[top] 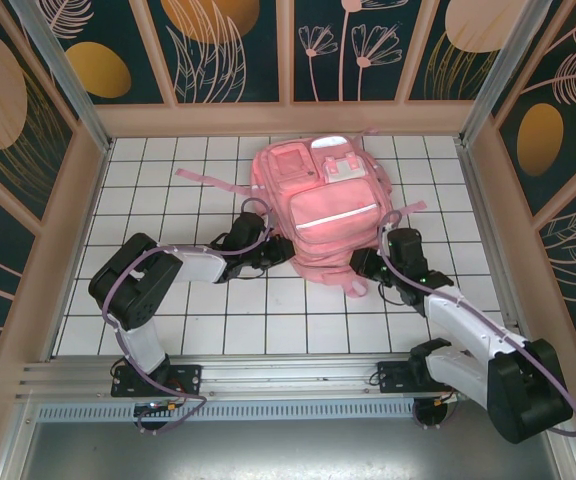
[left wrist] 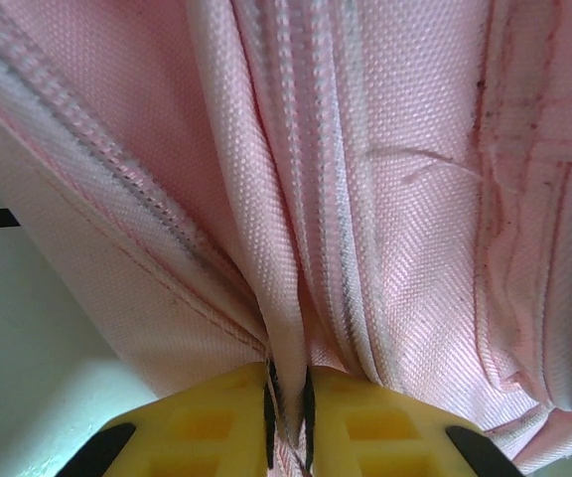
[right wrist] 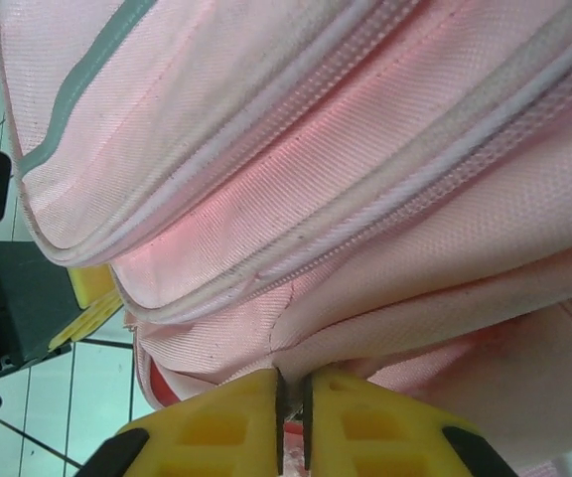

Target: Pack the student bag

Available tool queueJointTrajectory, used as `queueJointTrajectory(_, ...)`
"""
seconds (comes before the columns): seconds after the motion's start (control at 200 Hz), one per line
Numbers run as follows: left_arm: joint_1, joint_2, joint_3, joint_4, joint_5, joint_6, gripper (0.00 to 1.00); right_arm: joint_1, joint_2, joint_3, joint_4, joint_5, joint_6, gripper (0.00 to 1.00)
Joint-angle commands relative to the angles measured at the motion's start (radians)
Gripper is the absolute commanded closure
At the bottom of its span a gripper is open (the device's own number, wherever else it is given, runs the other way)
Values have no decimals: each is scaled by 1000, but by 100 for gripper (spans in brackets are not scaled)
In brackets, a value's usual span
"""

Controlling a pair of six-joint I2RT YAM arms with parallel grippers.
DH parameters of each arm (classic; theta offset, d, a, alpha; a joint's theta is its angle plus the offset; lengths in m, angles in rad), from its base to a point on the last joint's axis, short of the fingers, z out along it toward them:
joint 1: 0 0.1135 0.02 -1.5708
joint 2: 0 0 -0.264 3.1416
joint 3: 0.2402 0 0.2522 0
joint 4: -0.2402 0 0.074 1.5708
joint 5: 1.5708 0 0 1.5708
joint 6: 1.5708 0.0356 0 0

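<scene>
Two closed tools pin the large matte pink backpack (top: 318, 200) lying toward the far side of the white gridded bench (top: 168, 200): my left tool (left wrist: 288, 383) nips a fabric fold beside the zip, my right tool (right wrist: 291, 383) seemingly a seam fold, probably bracing it for unzipping.

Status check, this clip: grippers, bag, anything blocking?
Left gripper shut on student bag fabric. Right gripper pinching its near edge. Bag lies front-up on table. Nothing seen blocking.
</scene>
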Motion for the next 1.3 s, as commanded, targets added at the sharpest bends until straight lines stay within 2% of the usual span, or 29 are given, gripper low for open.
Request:
queueJointTrajectory(0.0,-7,-9,27,-6,-7,36,82,0,38,50,41,-33,-19,88)
queueJointTrajectory(0.115,-7,-34,24,-25,-17,47,82,4,110,53,106,-62,2,90)
queueJointTrajectory(0.245,-7,-67,19,-67,-46,71,77,7,186,67,192,-90,8,83)
queueJointTrajectory(0.325,-7,-77,15,-89,-64,86,76,31,273,119,230,-149,4,77)
queueJointTrajectory(0.415,-7,-77,23,-114,-76,100,75,94,374,213,207,-148,-35,64)
queueJointTrajectory(0.535,-6,-75,22,-120,-85,100,75,139,445,315,122,-55,-96,60)
queueJointTrajectory(0.721,-4,-118,28,-171,-118,130,68,144,309,367,-62,132,-190,59)
queueJointTrajectory(0.846,-4,-136,47,-232,-117,146,62,104,226,378,-200,257,-183,60)
queueJointTrajectory(0.926,-9,-150,37,-240,-122,123,54,47,202,362,-237,310,-152,57)
queueJointTrajectory(1.096,-2,-149,24,-290,-186,92,44,-81,271,347,-221,254,-109,51)
queueJointTrajectory(1.296,44,-61,55,-271,-139,67,40,-106,388,339,-141,145,-45,49)
